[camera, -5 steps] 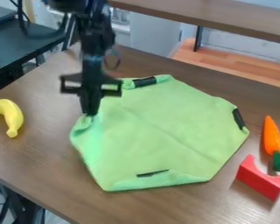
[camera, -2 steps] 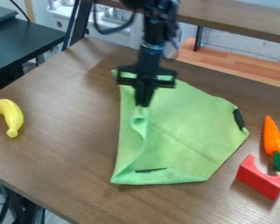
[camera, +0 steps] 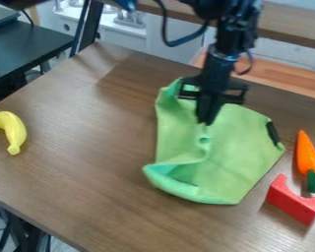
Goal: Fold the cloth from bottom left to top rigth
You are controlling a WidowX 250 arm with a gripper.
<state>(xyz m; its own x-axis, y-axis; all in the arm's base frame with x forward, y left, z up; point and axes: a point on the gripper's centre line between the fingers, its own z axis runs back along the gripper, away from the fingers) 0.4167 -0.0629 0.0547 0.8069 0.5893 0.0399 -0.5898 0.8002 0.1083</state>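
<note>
Nearest us on the desk [camera: 88,172] sits the block [camera: 293,201] — left of it, the cloth [camera: 236,152], rumpled and partly folded. Beyond, carrot [camera: 306,152] right, banana [camera: 14,130] left, we see the tool [camera: 204,121] closed — pinching the cloth's edge.

Brown wooden table [camera: 88,187], green cloth [camera: 242,152], yellow banana [camera: 14,132], orange carrot [camera: 307,155], red notched block [camera: 295,202]
</note>
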